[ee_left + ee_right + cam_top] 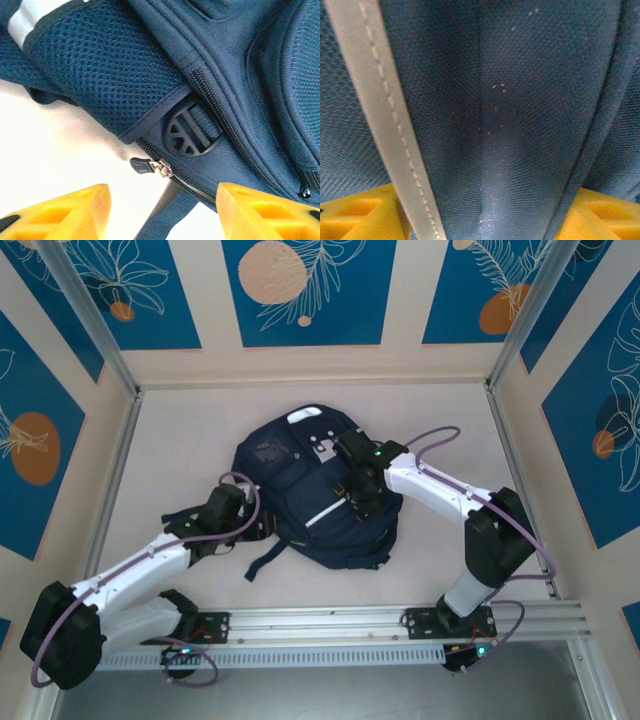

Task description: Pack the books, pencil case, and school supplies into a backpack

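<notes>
The backpack [300,480] lies flat in the middle of the table [180,430]. I think the packing part may be over, since both my grippers are busy with the bag itself. I cannot see inside it to be sure. My left gripper [162,197] has its yellow fingers partly open with nothing in them, just beside the small zip pull [150,166] on the bag's side. My right gripper [480,220] sits on top of the bag with cloth and a white stripe [385,125] between its fingers. Pinching or only pressing, I cannot tell. What is left, I guess, is the zip, if it is not shut yet
</notes>
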You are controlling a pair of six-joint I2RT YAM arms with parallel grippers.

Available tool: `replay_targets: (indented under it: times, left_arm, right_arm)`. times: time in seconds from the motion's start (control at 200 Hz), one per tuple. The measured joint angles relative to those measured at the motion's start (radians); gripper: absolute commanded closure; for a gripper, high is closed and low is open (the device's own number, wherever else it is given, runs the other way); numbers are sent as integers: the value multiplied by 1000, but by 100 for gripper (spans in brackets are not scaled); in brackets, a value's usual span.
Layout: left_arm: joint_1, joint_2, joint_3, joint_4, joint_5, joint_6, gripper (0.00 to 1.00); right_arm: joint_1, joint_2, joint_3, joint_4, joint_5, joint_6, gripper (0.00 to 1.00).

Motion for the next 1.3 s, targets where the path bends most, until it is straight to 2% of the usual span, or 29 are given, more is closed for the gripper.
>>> replay_targets:
  times: [0.245, 0.375, 0.66, 0.895, 1.3]
  left_arm:
    - [0, 43, 0, -13, -18, 3, 43]
    - [0, 99, 0, -7, -17, 14, 44]
    - [-22, 193, 0, 79, 14, 85, 48]
    - [-115, 217, -4, 244, 145, 196, 45]
    - [-136, 204, -65, 331, 103, 330, 48]
  right_arm:
    - [-33, -24, -31, -19, 10, -23, 88]
    - [-93, -32, -35, -14, 2, -68, 100]
    - [-220, -48, -56, 35, -73, -209, 100]
    - [-271, -48, -56, 40, -145, -314, 100]
    - [-339, -48, -68, 68, -234, -414, 100]
